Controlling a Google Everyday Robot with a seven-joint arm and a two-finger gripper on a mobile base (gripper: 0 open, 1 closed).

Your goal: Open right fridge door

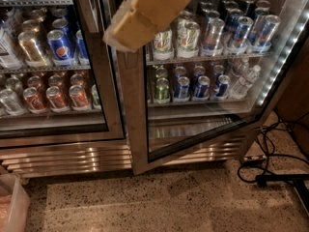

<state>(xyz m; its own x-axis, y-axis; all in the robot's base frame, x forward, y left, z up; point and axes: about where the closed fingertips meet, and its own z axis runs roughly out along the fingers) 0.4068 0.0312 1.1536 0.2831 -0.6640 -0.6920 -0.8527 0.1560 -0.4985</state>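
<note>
Speckled stone flooring runs along the foot of a two-door drinks fridge. Black cables lie on it at the right and a clear plastic bin stands at the lower left.

Camera view: the gripper, a tan, blurred mass, hangs at top centre, in front of the upper part of the right fridge door. It overlaps the steel upright on the door's free side, next to the left door. This position suits a pull on the edge farthest from the hinge, where the least force is needed. Whether the gripper is clamped on anything or apart cannot be told, and contact with the frame is not confirmed.

The right fridge door occupies the centre and right of the view. It is a clear glass panel in a wide brushed-steel frame with black inner edging. Its bottom rail runs at a slant, with the free corner nearer the floor line than the hinge side, so the door is judged to stand ajar, partly open. Rows of cans show through the glass. No handle can be made out.
</note>
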